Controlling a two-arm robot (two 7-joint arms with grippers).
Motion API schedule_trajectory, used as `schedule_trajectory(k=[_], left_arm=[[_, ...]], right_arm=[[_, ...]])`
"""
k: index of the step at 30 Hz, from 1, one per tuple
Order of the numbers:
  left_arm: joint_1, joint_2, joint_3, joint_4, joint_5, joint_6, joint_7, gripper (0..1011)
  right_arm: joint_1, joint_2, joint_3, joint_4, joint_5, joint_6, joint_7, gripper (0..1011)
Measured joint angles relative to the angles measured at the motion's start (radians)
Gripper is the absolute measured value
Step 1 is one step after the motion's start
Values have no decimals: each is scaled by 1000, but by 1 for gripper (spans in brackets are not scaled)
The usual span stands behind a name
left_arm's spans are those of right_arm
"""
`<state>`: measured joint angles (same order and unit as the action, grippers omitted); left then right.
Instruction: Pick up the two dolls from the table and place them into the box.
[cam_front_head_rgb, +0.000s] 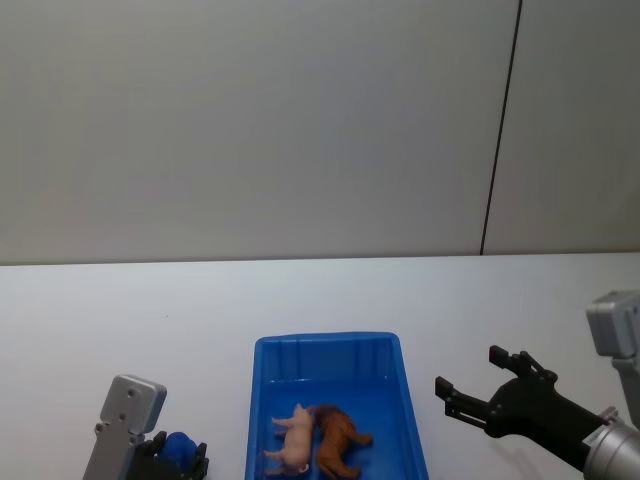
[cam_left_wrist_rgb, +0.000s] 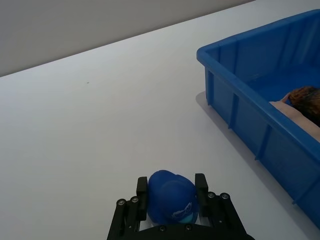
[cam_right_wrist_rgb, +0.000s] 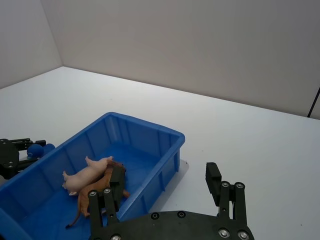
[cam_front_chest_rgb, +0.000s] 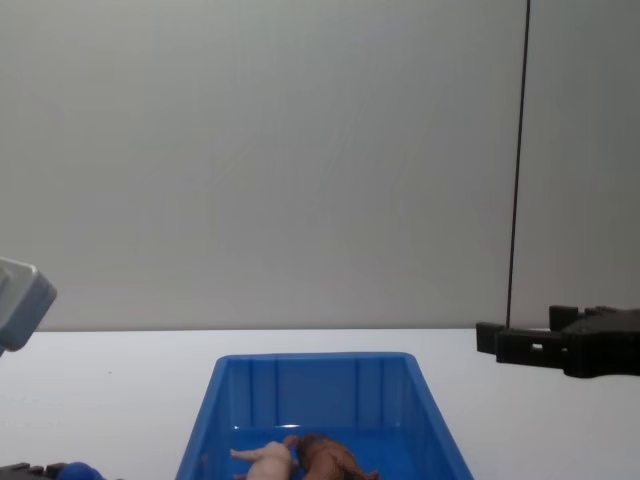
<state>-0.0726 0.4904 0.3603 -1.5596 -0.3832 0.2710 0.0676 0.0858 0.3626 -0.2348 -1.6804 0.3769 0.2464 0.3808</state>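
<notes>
Both dolls lie inside the box (cam_front_head_rgb: 410, 405), side by side and touching on its blue floor — the pig (cam_front_head_rgb: 293, 439) on the robot's left, the lion (cam_front_head_rgb: 340, 441) on its right, both on their sides in the half of the box nearer the robot. From the right wrist view the pig (cam_right_wrist_rgb: 86, 175) and lion (cam_right_wrist_rgb: 95, 192) press against each other, legs out, with the box's ribbed walls (cam_right_wrist_rgb: 145, 137) around them. The box sits on the white tabletop (cam_front_head_rgb: 120, 320) in front of the robot. The right pincer (cam_front_head_rgb: 472, 378) hovers above the tabletop just right of the box, its fingers spread wide and holding nothing; in the chest view it (cam_front_chest_rgb: 520, 343) comes in from the right edge, above the rim's height. The left pincer (cam_front_head_rgb: 180, 458) rests low on the tabletop to the left of the box, apart from it, and is closed around a small blue rounded object (cam_left_wrist_rgb: 172, 196) — the wrist view shows a finger on either side of it, pressed to it.
</notes>
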Motion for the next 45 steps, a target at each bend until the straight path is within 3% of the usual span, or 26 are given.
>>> schedule_trajectory(k=[9, 20, 33, 35, 45], left_arm=[[-13, -5, -8, 2, 14, 24, -10, 497], [-42, -12, -21, -35, 57, 3, -27, 421], [-122, -77, -1, -44, 140, -63, -120, 336], [-133, -89, 4, -37, 148, -71, -136, 363], [-198, -164, 40, 15, 189, -134, -234, 732]], right_arm=[[0, 0, 0, 0, 0, 0, 0, 1001], [0, 0, 0, 0, 0, 0, 0, 1001], [0, 0, 0, 0, 0, 0, 0, 1001], [0, 0, 0, 0, 0, 0, 0, 1001], [0, 0, 0, 0, 0, 0, 0, 1001]])
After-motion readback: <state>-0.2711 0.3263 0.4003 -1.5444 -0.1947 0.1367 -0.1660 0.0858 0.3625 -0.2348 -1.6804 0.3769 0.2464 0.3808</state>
